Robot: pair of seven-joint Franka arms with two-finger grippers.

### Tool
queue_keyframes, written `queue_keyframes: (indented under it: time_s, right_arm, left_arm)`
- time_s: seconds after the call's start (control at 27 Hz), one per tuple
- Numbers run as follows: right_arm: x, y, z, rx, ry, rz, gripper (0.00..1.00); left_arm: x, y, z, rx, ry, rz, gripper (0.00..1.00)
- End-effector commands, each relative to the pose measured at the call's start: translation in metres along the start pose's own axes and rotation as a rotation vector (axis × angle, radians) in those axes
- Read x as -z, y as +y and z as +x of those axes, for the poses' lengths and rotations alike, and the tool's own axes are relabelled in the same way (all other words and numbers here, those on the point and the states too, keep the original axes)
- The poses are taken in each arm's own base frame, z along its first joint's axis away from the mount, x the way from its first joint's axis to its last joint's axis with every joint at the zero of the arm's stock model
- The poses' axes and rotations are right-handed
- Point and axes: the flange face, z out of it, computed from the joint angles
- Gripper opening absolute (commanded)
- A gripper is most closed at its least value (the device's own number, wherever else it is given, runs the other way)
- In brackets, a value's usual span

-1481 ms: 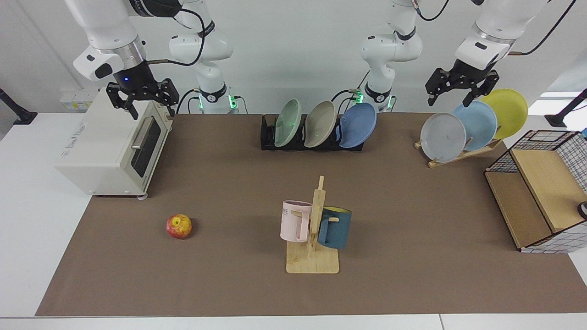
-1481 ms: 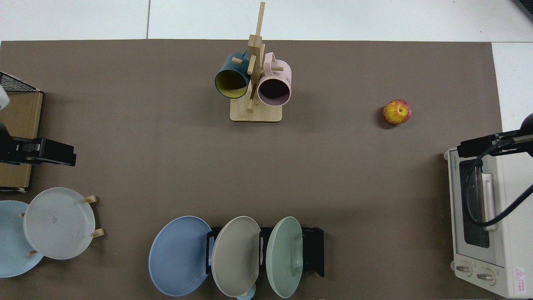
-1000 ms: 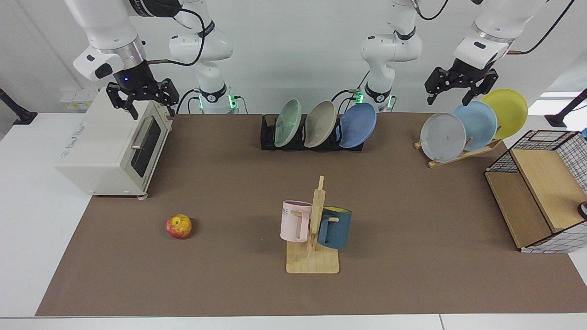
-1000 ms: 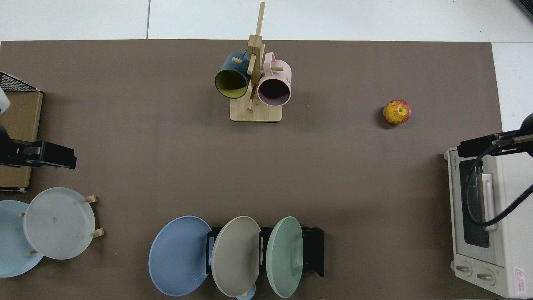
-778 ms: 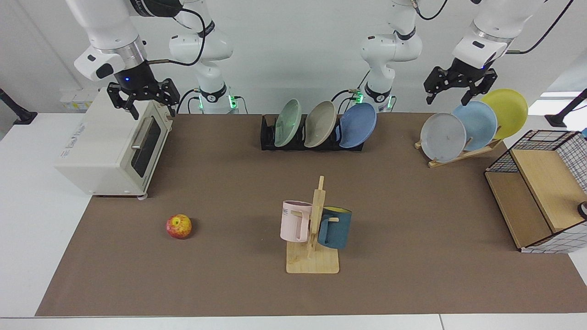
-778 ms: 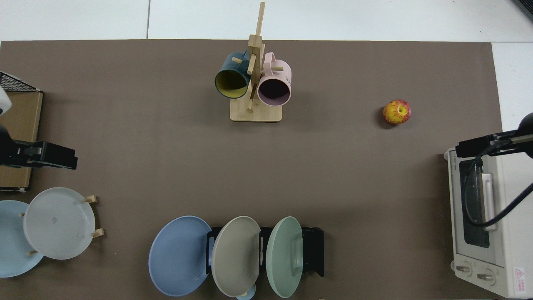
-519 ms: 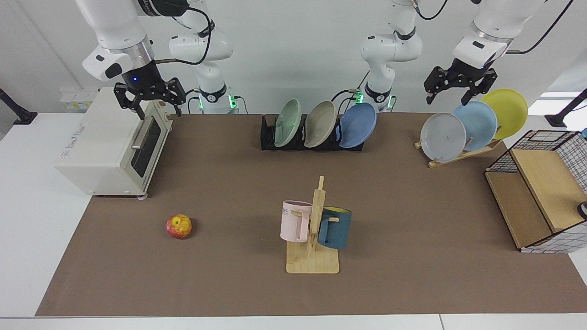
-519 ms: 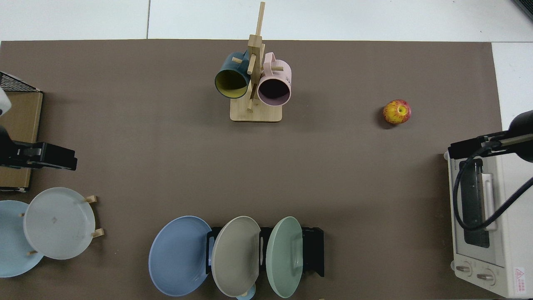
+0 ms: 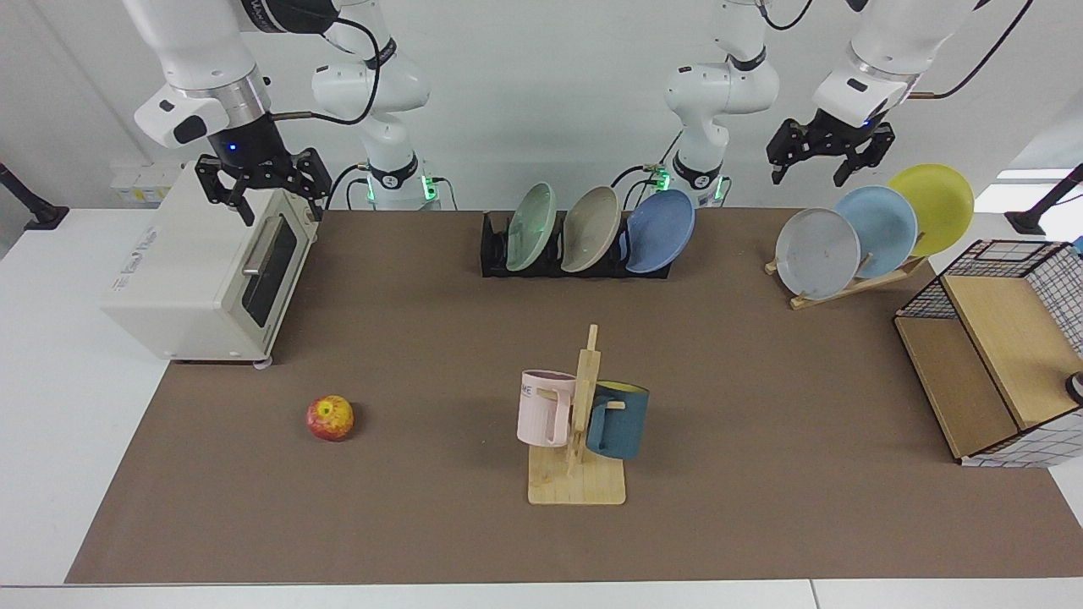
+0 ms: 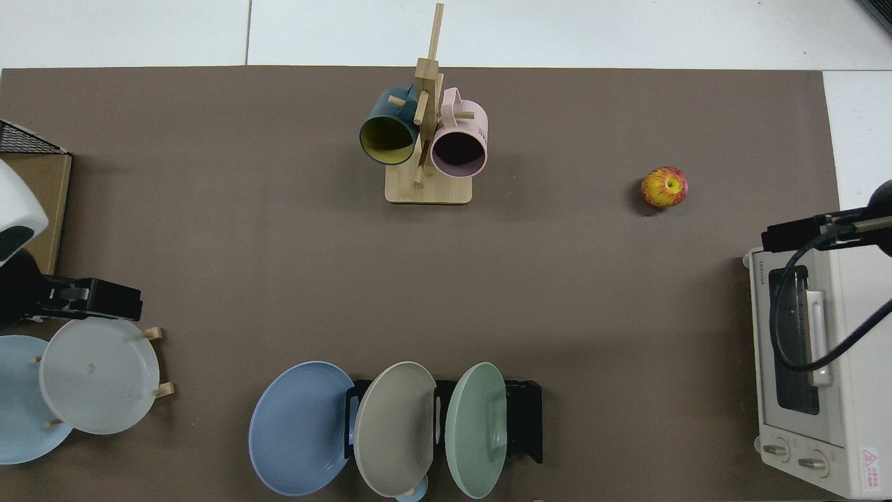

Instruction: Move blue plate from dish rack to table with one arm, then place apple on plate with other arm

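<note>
Both of my hands hang in the air, fingers spread and holding nothing. My left hand point(image 9: 816, 162) hovers above the far edge of the surface point(image 9: 423, 338), over the tilted wooden plate rack point(image 9: 854, 283) that holds a grey plate point(image 9: 816, 252), a pale blue plate point(image 9: 880, 227) and a yellow plate point(image 9: 935, 203). From above, this hand point(image 10: 104, 300) sits just over the grey plate's rim. My right hand point(image 9: 262, 182) hovers over the top front edge of the white toaster oven point(image 9: 195, 271), which stands at the far corner on my right side.

The blue plate point(image 9: 660, 230) stands on edge in the black dish rack point(image 9: 495, 254) at the middle of the far edge. It fills the end slot nearest my left hand. A beige plate point(image 9: 590, 228) stands in the middle slot and a green plate point(image 9: 531, 227) in the other end slot.

The apple point(image 9: 330, 418) lies on the brown mat, well apart from the rack, toward the near edge on my right side and in front of the toaster oven.

A wooden mug stand point(image 9: 578, 474) stands near the middle of the surface with a pink mug point(image 9: 546, 408) and a dark blue mug point(image 9: 618, 420) hanging from it. A wire-and-wood shelf point(image 9: 998, 355) sits at the edge on my left side.
</note>
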Motion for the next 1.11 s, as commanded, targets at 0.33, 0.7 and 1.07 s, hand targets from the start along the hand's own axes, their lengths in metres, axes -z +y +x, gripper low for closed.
queue_keyframes:
  time_s: [0.33,0.7,1.07]
  right_arm:
    - [-0.020,0.014,0.036,-0.055,0.010,-0.009,1.00]
    - [-0.061,0.001,0.066,-0.048,0.028,0.032,1.00]
    - [-0.128,0.002,0.104,-0.056,0.089,0.033,1.00]
  left_arm:
    - [-0.080,0.035,-0.026,-0.053,-0.012,0.007,1.00]
    - [-0.166,0.074,-0.071,-0.100,-0.045,0.067,1.00]
    - [-0.225,0.090,-0.094,-0.079,-0.121,0.003,0.99]
